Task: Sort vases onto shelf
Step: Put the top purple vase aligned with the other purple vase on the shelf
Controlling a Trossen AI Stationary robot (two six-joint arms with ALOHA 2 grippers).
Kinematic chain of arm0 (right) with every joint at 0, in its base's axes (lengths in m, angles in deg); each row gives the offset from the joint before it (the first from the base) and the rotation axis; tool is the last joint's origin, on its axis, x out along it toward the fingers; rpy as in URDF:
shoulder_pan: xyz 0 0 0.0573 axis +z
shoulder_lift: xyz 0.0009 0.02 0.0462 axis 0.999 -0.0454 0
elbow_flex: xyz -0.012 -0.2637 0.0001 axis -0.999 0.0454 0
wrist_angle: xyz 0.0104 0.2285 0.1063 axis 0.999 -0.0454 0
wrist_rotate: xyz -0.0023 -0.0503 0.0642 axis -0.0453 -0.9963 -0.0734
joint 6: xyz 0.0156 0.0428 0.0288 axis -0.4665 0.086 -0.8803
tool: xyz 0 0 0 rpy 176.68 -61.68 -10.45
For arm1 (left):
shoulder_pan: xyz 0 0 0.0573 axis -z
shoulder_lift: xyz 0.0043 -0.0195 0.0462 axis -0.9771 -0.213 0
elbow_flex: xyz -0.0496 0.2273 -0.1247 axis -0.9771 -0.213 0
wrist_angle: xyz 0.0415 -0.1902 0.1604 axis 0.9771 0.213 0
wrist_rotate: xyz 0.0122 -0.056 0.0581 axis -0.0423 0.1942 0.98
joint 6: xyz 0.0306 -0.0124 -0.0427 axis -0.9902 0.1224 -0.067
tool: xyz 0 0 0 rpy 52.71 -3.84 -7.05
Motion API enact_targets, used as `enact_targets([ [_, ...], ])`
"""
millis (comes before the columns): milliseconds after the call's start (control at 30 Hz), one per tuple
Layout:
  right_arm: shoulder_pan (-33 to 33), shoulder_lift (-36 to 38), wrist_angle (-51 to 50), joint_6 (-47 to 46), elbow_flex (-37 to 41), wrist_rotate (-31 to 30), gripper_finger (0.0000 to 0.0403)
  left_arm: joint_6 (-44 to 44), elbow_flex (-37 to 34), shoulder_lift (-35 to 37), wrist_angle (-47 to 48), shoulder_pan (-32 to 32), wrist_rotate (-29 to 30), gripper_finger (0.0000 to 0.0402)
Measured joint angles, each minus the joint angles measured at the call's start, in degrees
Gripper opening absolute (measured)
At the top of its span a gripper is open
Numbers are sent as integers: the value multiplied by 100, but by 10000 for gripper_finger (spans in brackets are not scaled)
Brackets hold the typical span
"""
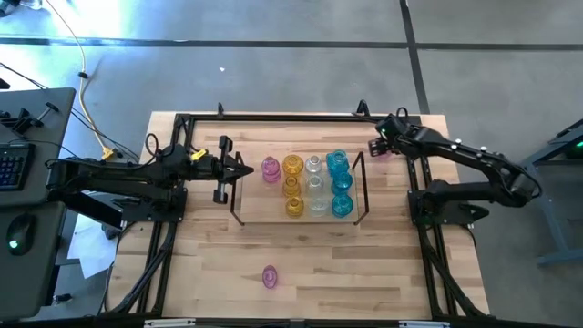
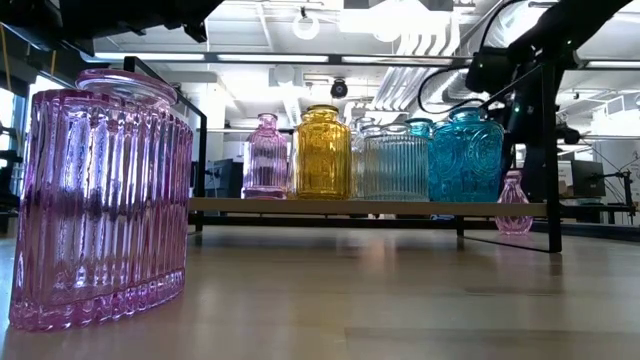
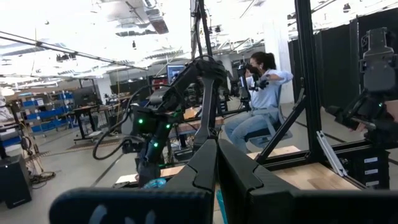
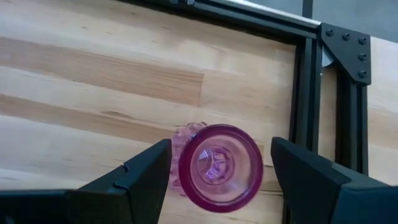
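From above, we are seeing the shelf [image 1: 239, 208] mid-table with vases in colour columns: one pink vase [image 1: 271, 169], then amber vases [image 1: 292, 185], clear vases [image 1: 315, 185] and blue vases [image 1: 340, 185]. The pink column is looking short, which we judge is why the right gripper [image 1: 381, 143] is reaching over a small pink vase [image 1: 380, 148] off the shelf's right end, near the table's far edge. A stray vase [image 1: 270, 276] is waiting alone near the front edge. The left gripper [image 1: 239, 169] is stretching level just left of the shelf.

At table height, the stray vase [image 2: 100, 200] is filling the foreground; the small vase [image 2: 514, 205] is standing upright on the table beyond the shelf's end.

The left wrist camera is looking across the room, and its gripper [image 3: 216, 163] is showing fingers pressed together, holding nothing.

The right wrist camera is looking straight down: its gripper [image 4: 221, 169] is spread wide, fingers flanking the small vase [image 4: 219, 168] without touching, ready to close.
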Motion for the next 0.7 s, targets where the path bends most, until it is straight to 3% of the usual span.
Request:
enact_targets([
  [200, 0, -336, 124, 17, 0, -55, 230, 1, 0, 0, 2, 0, 0, 7],
  [467, 0, -386, 183, 156, 0, -76, 130, 2, 0, 0, 0, 0, 0, 7],
  [700, 52, -324, 148, 323, 0, -32, 126, 2, 0, 0, 0, 0, 0, 7],
])
